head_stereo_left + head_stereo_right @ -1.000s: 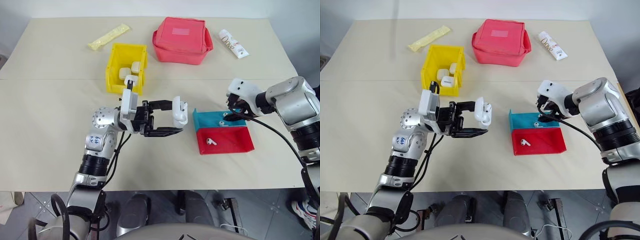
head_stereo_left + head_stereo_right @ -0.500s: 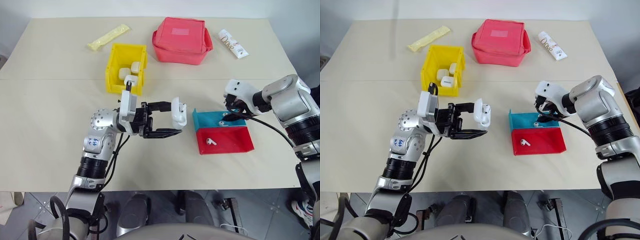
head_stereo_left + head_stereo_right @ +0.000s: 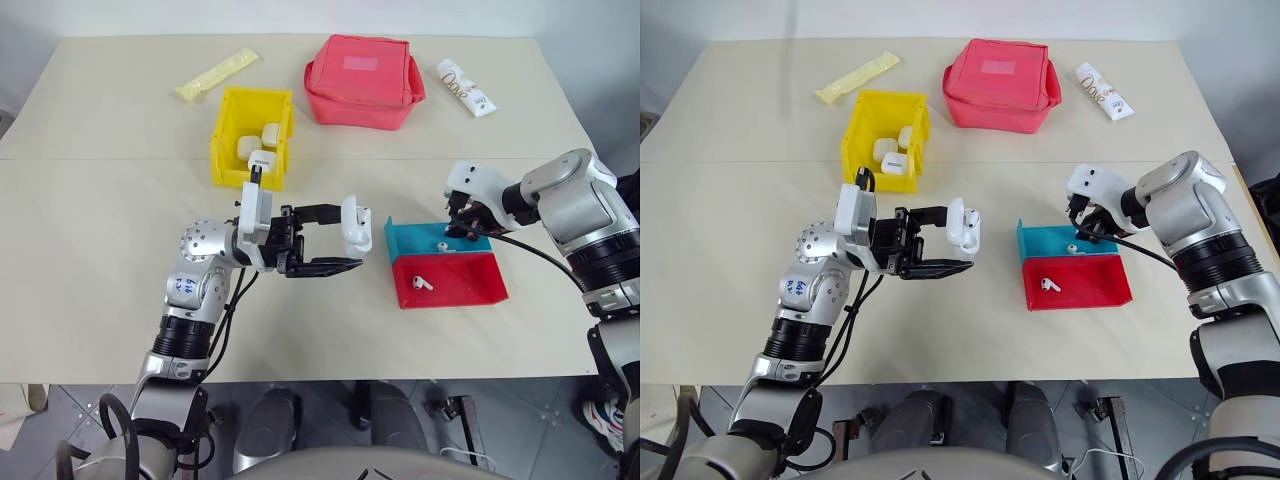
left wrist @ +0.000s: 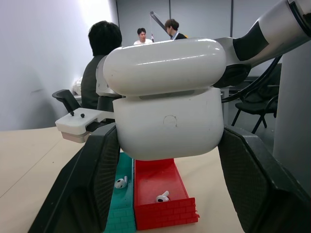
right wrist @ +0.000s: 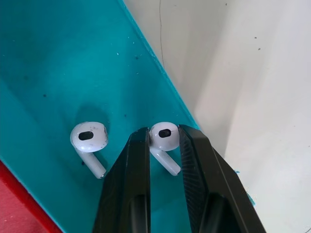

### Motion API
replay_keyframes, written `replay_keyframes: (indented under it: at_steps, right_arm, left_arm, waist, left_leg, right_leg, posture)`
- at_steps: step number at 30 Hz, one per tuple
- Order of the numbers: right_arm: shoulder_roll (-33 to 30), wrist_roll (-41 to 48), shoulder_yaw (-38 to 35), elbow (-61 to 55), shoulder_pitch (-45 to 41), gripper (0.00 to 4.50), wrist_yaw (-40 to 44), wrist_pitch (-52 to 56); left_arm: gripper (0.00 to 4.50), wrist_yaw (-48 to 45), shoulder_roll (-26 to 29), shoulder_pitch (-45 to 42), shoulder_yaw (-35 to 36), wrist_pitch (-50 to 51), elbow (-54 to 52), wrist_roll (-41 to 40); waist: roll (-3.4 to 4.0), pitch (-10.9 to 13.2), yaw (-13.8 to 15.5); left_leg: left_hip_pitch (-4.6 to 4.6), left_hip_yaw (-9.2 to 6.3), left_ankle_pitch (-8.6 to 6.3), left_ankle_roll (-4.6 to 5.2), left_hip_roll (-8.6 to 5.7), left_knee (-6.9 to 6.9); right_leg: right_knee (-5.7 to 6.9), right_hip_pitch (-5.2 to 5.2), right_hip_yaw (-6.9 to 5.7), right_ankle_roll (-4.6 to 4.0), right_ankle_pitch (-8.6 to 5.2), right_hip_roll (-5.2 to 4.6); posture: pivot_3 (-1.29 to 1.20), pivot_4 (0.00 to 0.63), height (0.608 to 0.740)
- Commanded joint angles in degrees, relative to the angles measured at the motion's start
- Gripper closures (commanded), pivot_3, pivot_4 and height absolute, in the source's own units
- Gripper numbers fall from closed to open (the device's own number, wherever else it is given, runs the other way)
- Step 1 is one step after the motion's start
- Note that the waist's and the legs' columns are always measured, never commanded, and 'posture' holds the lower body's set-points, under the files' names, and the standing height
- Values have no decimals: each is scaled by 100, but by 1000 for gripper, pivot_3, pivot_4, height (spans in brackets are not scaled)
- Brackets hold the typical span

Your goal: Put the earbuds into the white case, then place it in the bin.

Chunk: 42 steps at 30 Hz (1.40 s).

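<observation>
Three tiny white earbuds in play, one white case up in the air!

Left gripper (image 3: 345, 245) clamps the glossy white rounded case (image 3: 356, 222) above the table; right gripper (image 5: 163, 145) pinches one earbud (image 5: 163, 136) in the blue tray (image 3: 410, 238), another (image 5: 88, 138) beside it, a third (image 3: 422, 284) in the red tray (image 3: 470, 283). Yellow bin (image 3: 226, 138) far left holds several pale pieces, count unclear.

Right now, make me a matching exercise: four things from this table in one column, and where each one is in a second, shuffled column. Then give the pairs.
Things:
1. white case
2. earbud
3. red pouch
4. red tray

Places:
A. at the table's far edge, beside the yellow bin
B. against the teal tray, holding one bud
C. between the left gripper's fingers, above the table
D. between the right gripper's fingers, in the teal tray

Pairs: 1-C, 2-D, 3-A, 4-B
</observation>
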Motion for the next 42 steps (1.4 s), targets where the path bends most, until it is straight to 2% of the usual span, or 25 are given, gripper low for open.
replay_keyframes:
  at_steps: [1, 3, 9, 12, 15, 19, 23, 42]
  right_arm:
    - [-105, 264, -556, -303, 67, 4026, -23, -26]
    - [-157, 544, -898, -564, 152, 4026, 36, -16]
    - [-144, 2381, -3204, -2827, 1533, 4026, 76, -64]
    - [401, 3913, -4560, -4304, 2288, 4026, -170, 251]
    - [835, 5179, -5075, -5215, 2698, 4026, -740, 855]
    - [1421, 6439, -5148, -5869, 2960, 4026, -1903, 1209]
    - [1832, 7058, -4938, -6062, 3126, 4026, -2702, 1090]
    - [2058, 7081, -4105, -5913, 3945, 4026, -3189, 221]
  left_arm:
    - [1763, 0, -11, -77, 17, -78, -114, -101]
    - [1763, -25, -38, -119, 33, -97, -40, -123]
    - [1763, -100, -183, -377, 80, -184, 324, -145]
    - [1763, -239, -219, -581, 76, -250, 574, -135]
    - [1763, -298, -319, -761, 87, -375, 804, -107]
    - [1763, -406, -438, -851, 83, -460, 957, -132]
    - [1763, -482, -526, -908, 70, -471, 1040, -133]
    - [1763, -534, -593, -936, 80, -240, 908, -183]
  waist:
    - [0, 0, 2]
    - [0, 0, 3]
    - [-1, 1, 38]
    - [-1, 1, 67]
    - [-1, 0, 65]
    - [0, -2, 51]
    - [0, -2, 35]
    - [0, -2, 27]
  left_leg:
    - [0, 0, 0, 0, 0, 0]
    - [-1, 0, 0, 0, 0, 0]
    - [0, -6, 0, -1, 0, 1]
    - [2, -7, -1, -2, 1, 2]
    - [4, -3, -1, -3, 3, 5]
    - [8, -6, -3, -6, 5, 5]
    - [3, -5, -2, -3, 1, 4]
    - [3, -2, 1, 11, -1, 1]
  right_leg:
    - [0, 0, 0, 0, 0, 0]
    - [0, 0, 0, 0, 0, -1]
    - [-4, 8, -7, 3, 2, -2]
    - [-4, 10, -10, 5, 3, -1]
    - [2, 9, -8, 6, 4, 1]
    - [3, 10, 8, 5, 3, -1]
    - [6, 4, 17, 3, 2, -5]
    - [6, 4, 11, 1, 1, -1]
  posture:
    - [0, 150, 740]
    - [0, 150, 740]
    - [0, 150, 740]
    - [0, 150, 740]
    - [0, 150, 740]
    - [0, 150, 740]
    - [0, 150, 740]
    - [0, 150, 740]
